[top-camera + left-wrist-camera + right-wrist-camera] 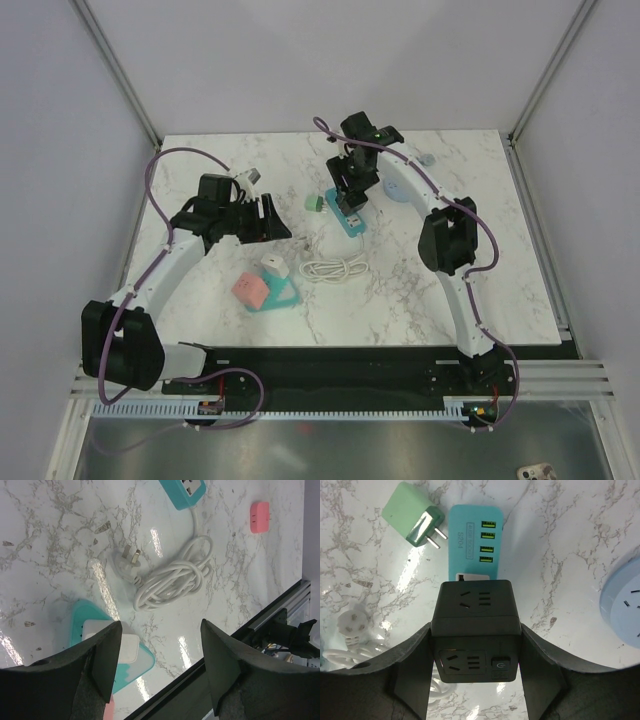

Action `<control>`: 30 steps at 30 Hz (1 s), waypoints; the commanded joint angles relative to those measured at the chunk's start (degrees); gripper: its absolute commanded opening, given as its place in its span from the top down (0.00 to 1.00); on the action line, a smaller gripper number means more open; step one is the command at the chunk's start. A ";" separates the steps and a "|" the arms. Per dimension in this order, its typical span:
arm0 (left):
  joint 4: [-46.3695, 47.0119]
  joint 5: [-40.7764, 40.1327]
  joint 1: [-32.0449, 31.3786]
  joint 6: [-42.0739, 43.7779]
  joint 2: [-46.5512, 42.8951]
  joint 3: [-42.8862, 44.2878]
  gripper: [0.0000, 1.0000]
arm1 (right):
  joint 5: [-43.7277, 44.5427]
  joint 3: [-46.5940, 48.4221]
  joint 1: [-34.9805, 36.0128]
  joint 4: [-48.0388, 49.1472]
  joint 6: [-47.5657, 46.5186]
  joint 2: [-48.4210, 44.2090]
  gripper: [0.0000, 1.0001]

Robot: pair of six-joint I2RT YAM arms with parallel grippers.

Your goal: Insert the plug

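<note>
Teal power strip [475, 512] — "S204" label

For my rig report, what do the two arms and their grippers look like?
Both the left arm and right arm have white links joined by black motor housings, each trailed by a purple cable. The fingers are broad, matte black wedges. A green light glows on the right wrist.

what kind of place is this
Likely a robot lab cell: white walls around a marble-look table, left arm and right arm bolted at its edge, the right fingers holding a black socket cube.
</note>
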 commanded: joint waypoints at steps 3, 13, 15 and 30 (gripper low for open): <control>2.44 -1.33 -0.08 2.43 -2.53 -0.50 0.29 | -4.54 4.63 0.46 0.63 -1.68 0.86 1.00; 3.14 -0.01 -0.17 1.82 -2.44 -0.59 0.28 | -1.64 5.60 0.46 -0.51 -1.15 3.15 1.00; 3.23 0.08 -0.08 1.73 -2.18 -0.59 0.28 | -1.38 5.95 0.46 -0.68 -0.98 3.32 1.00; 3.32 0.69 -0.08 1.64 -1.74 -0.76 0.28 | -0.33 2.70 0.38 -4.02 -0.63 0.87 1.00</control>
